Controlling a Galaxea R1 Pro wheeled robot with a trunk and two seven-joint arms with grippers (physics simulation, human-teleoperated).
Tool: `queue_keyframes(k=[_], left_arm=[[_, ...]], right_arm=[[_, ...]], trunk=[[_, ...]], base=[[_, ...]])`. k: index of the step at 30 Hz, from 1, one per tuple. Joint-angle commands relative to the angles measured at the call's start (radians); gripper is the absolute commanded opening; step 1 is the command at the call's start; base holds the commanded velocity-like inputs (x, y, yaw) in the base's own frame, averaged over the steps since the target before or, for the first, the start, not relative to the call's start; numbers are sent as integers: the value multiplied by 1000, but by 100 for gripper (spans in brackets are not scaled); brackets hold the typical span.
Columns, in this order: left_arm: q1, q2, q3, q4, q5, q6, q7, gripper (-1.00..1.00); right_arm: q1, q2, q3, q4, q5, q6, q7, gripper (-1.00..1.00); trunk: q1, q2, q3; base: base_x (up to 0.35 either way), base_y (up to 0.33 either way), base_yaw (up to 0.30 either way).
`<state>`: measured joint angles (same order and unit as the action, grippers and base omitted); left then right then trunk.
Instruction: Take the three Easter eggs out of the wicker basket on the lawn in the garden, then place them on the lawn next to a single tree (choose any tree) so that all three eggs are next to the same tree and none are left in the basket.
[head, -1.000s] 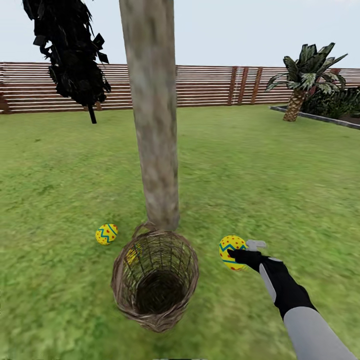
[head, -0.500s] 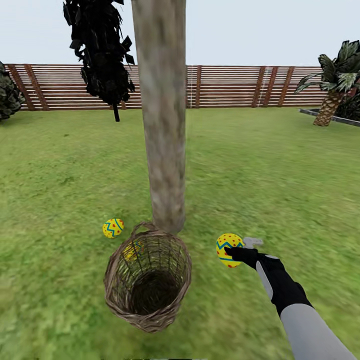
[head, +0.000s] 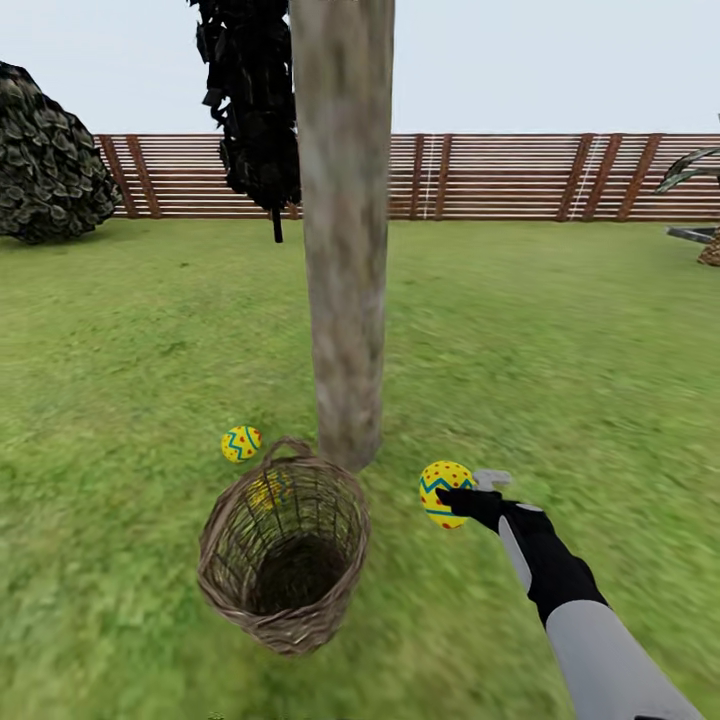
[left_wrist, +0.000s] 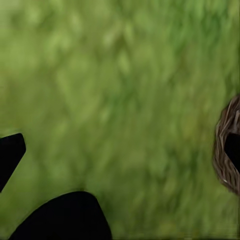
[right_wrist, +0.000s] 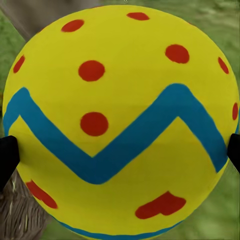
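Right end effector (head: 458, 497) still grips egg (head: 441, 492).

Simulated outdoor garden, enclosed as a private yard. A wide, flat lawn (head: 560, 340) of mottled green grass covers the ground to a brown fence (head: 500, 177) of horizontal wooden slats, which closes off the far side beneath a pale, overcast sky. A tree (head: 345, 250) with a thick, straight, grey-brown mottled trunk rises from the grass in the foreground; dark foliage (head: 255, 100) hangs beside it. A large rounded dark bush (head: 50, 160) stands against the fence at far left, and palm-like fronds (head: 690, 165) enter at the right edge. A wicker basket (head: 283, 545) and patterned Easter eggs (head: 241, 443) resting on the grass suggest a domestic, seasonal setting.
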<state>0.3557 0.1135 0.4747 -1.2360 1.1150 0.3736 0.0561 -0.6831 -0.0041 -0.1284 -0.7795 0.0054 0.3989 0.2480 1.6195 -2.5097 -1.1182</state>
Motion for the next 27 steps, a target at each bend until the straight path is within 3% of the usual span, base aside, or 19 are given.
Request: queue_keyframes(k=[1,7,22,27], left_arm=[[0,0,1,-3,11,5,5,100],[0,0,1,-3,11,5,4,100],[0,-7,2,-3,7,4,7,100],[0,-8,2,-3,6,4,7,100]], right_arm=[[0,1,-2,-1,1,5,5,-100],[-1,1,83,0,2,0,2,-100],[-1,1,91,41,5,-5,1,-100],[-1,2,92,43,2,-5,-45,-100]], trunk=[[0,0,0],[0,0,3],[0,0,10],[0,0,12]], base=[[0,-329,279],[0,-329,279],[32,-329,279],[143,-325,279]])
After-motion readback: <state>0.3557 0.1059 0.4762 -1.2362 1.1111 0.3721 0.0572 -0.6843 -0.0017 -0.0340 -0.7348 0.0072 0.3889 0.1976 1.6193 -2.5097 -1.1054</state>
